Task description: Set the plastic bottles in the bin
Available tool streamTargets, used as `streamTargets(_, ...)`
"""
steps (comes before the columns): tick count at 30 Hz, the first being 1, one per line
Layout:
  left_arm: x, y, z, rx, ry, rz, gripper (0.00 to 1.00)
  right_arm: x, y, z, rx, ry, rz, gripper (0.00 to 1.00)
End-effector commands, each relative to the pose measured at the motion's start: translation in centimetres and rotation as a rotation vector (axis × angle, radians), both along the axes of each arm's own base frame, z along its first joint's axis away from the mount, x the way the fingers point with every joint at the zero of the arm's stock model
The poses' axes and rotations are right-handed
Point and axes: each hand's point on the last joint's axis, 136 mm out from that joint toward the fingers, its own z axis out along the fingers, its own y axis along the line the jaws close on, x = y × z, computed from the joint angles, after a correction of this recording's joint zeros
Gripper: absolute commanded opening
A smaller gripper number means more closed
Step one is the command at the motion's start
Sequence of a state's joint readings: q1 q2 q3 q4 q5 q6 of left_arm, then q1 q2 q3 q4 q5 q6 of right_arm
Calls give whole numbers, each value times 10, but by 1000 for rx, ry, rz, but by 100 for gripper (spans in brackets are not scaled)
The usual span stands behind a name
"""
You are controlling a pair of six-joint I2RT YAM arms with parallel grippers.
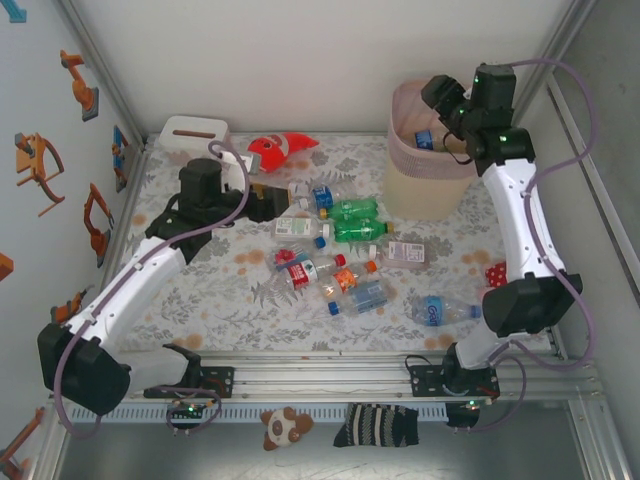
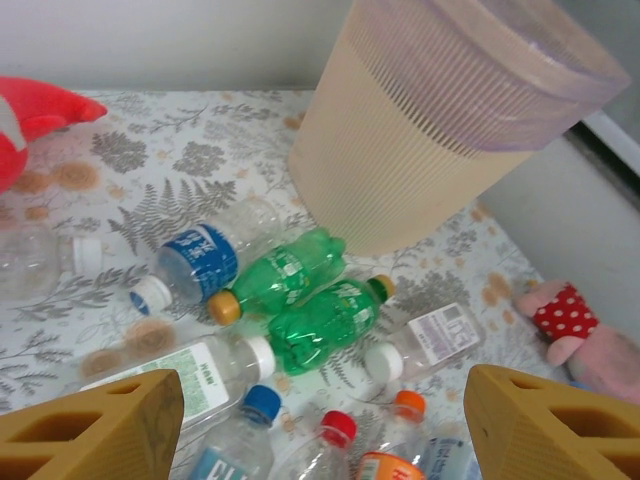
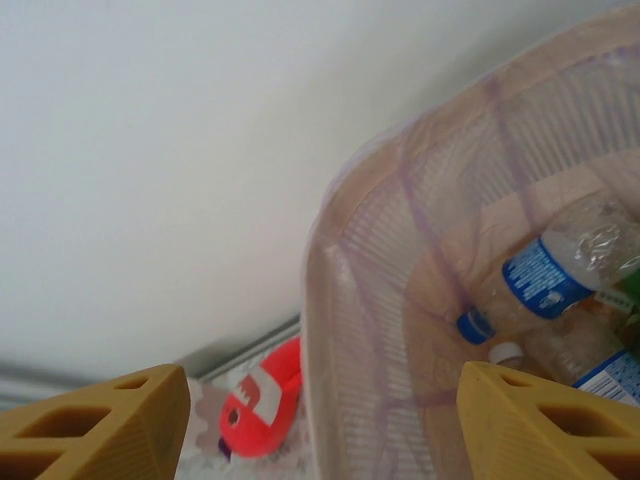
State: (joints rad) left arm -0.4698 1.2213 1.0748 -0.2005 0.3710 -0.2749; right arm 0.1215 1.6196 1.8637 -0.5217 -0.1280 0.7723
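**Wide open, nothing held**

The left gripper (image 2: 320, 440) hangs wide and empty over the plastic bottles (image 1: 330, 250) heaped left of the bin (image 1: 430, 190), two green bottles (image 2: 300, 275) just beside its wall. The right gripper (image 3: 320, 420), jaws wide, holds nothing above the bin's mouth; a blue-labelled bottle (image 3: 545, 275) lies inside. A red fish toy (image 1: 278, 150) sits behind the heap.

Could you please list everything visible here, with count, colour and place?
plastic bottles: about ten, clear or green, mid-table
binned bottles: at least two, clear, blue labels
bin: one, beige with pink liner, far right
fish toy: one, red-orange, far edge
tissue box: one, white, far left
spotted toy: one, pink and red, right edge
plush toy: one, brown-white, below table front
striped cloth: one, black-white, beside plush
left gripper: one, open, above bottles
right gripper: one, open, over bin
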Motion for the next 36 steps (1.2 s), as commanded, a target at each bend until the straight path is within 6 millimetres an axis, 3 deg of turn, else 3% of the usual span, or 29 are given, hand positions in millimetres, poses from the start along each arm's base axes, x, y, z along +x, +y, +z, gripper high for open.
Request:
streamTargets(1, -1, 13, -24, 97, -14, 31, 73, -24, 23, 11, -41, -38, 156, 69)
streamTargets(7, 3, 54, -41, 144, -79, 255, 75, -59, 54, 48, -87, -125, 279, 69)
streamTargets(10, 10, 72, -41, 179, -90, 360, 76, -75, 62, 54, -132, -116, 322, 69)
streamTargets(19, 16, 55, -73, 217, 4, 315, 76, -99, 77, 63, -163, -129, 388, 69)
streamTargets(25, 5, 43, -85, 277, 39, 182, 78, -107, 96, 37, -186, -71, 468, 69)
streamTargets(32, -25, 28, -124, 399, 196, -57, 78, -112, 103, -9, -239, 6, 530, 69)
streamTargets(36, -40, 25, -143, 452, 254, -173, 77, -111, 106, -22, -246, 15, 559, 69)
